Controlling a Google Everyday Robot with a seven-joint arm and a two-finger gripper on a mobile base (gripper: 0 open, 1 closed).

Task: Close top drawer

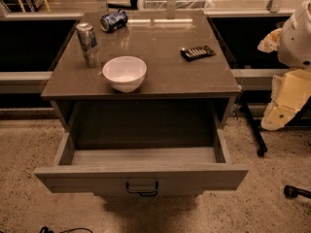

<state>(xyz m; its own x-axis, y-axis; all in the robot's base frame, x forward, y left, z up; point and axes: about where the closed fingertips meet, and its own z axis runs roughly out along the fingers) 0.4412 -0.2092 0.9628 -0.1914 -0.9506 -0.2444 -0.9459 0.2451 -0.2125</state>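
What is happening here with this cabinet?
The top drawer is pulled out and looks empty; nothing touches it. The robot's gripper hangs to the right of the cabinet, away from the drawer's handle. On top stand a white bowl and an upright can, with a second can on its side and a dark packet.

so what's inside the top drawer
The top drawer is pulled out and its visible floor is bare; the strip behind its front panel is hidden. The gripper hangs at the right edge, away from it.
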